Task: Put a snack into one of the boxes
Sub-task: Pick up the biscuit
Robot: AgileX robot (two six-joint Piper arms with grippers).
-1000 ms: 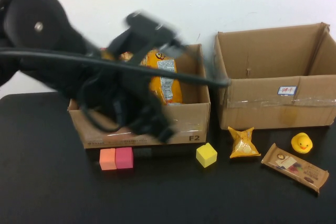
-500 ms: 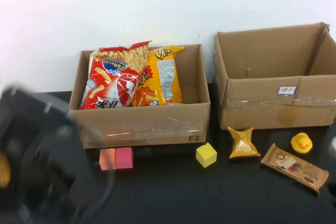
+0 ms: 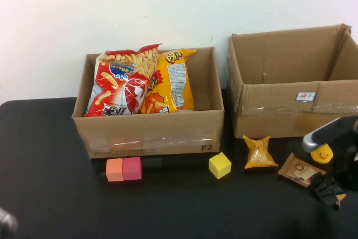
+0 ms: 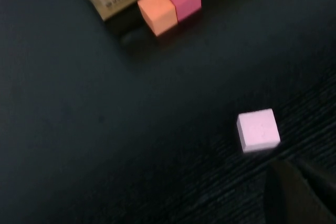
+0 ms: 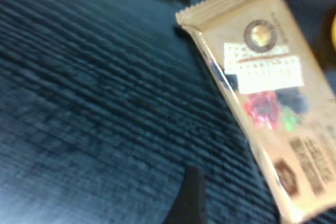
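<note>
Brown snack bar (image 3: 305, 172) flat on black surface (image 3: 56, 183), before empty right box (image 3: 291, 82). Right tool (image 3: 330, 186) low over bar's near end, presumably lining up a grasp; spread unclear. Left tool (image 3: 5, 222) parked at surface's near-left corner, state unclear.

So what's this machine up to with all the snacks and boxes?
It's putting snacks into boxes. The left box already holds two chip bags; the right box looks empty. The right gripper is down at the table's right edge, over the brown snack bar, probably about to pick it up. The left gripper barely shows at the table's near left corner, away from the snacks. A small snack pouch also waits on the table.
</note>
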